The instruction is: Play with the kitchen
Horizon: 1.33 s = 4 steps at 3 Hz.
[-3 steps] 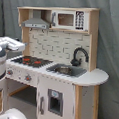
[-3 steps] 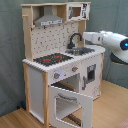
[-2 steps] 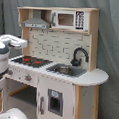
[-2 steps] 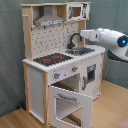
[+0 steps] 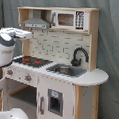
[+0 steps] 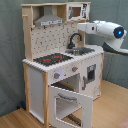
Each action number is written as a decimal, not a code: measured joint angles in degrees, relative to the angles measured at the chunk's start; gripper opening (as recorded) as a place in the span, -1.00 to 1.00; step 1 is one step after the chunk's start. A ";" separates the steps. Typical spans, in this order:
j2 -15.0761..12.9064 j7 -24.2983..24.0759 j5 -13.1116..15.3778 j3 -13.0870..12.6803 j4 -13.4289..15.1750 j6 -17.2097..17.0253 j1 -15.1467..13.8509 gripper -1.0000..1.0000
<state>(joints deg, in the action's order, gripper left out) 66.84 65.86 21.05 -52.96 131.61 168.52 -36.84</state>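
Note:
The kitchen [image 5: 61, 48] [image 6: 50, 42] is a tall toy unit of pale wood and white panels. Its red-ringed black hob [image 5: 30, 60] [image 6: 52, 59] lies beside the sink [image 5: 65, 71] [image 6: 82, 51] with a black faucet [image 5: 80, 54] [image 6: 75, 39]. A grey hood [image 5: 36, 22] [image 6: 50, 20] hangs above the hob. The oven door [image 6: 70, 102] stands open sideways. My gripper [image 5: 27, 35] [image 6: 81, 27] hovers in front of the kitchen, higher than the worktop, above the faucet and sink in the second exterior view, touching nothing I can see.
A toy microwave [image 5: 67, 19] [image 6: 77, 11] sits in the top shelf. Grey curtain [image 5: 110, 58] backs the scene and wooden floor [image 6: 112, 110] lies around the unit. A white rounded part [image 5: 12, 115] fills the first exterior view's lower left corner.
My arm has reached in toward the kitchen and slightly upward, bringing the gripper closer in front of the unit. The kitchen itself has not moved.

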 joint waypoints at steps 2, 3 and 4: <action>-7.31 8.46 0.00 3.53 -4.18 1.57 -0.62 1.00; -11.93 11.70 0.00 4.89 -4.94 4.41 -1.28 1.00; -16.23 13.52 0.00 5.86 -5.03 8.20 -3.22 1.00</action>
<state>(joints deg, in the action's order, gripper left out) 50.61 79.38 21.06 -47.11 126.59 176.73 -40.06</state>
